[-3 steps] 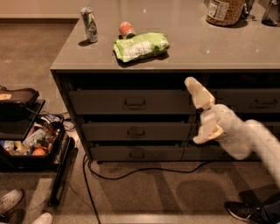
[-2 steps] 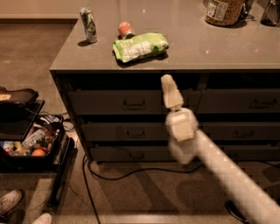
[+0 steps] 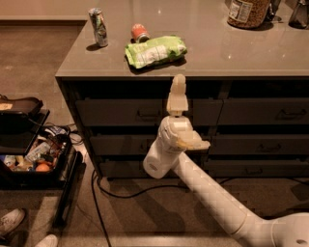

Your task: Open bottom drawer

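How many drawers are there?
6. Left: top drawer, middle drawer, bottom drawer. Right: right top drawer, right middle drawer, right lowest drawer. The gripper sits before the left top one. More may lie off-frame right.

Handle of bottom drawer (image 3: 120, 169) behind arm (image 3: 207, 190), claw (image 3: 177, 94) before top drawer (image 3: 113, 112)

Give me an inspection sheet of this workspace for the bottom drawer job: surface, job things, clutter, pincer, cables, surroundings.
Surface: grey countertop, partly occupied.
Job's things: bottom drawer of the left stack looks shut; handle hidden behind the arm.
Clutter: upright can, small can on its side, green bag, jar at the back.
Grippers: pincer points upward before the top left drawer, well above the bottom drawer.
Cables: black cable on the floor below the bottom drawer.
Surroundings: black bin of odds and ends at left; shoes in the near corner.
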You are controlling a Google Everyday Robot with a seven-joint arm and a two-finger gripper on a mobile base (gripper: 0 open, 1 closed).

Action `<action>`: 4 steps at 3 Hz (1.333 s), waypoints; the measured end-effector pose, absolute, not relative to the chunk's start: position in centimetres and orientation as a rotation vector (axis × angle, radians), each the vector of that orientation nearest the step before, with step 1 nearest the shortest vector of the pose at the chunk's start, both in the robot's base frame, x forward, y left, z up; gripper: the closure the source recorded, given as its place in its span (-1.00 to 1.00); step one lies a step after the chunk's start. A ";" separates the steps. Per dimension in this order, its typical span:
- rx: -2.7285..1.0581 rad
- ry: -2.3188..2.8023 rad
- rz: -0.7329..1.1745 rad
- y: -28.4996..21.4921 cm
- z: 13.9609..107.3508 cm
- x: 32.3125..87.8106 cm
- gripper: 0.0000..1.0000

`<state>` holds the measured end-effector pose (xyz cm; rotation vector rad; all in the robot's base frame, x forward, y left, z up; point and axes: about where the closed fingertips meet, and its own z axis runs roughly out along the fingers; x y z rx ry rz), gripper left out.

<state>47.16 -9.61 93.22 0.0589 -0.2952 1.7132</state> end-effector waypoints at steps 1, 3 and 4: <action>-0.038 -0.192 1.666 -9.8 93.4 47.7 -1.00; -0.336 0.173 1.543 -8.9 90.5 48.4 -1.00; -0.405 0.249 1.490 -9.0 90.7 48.5 -1.00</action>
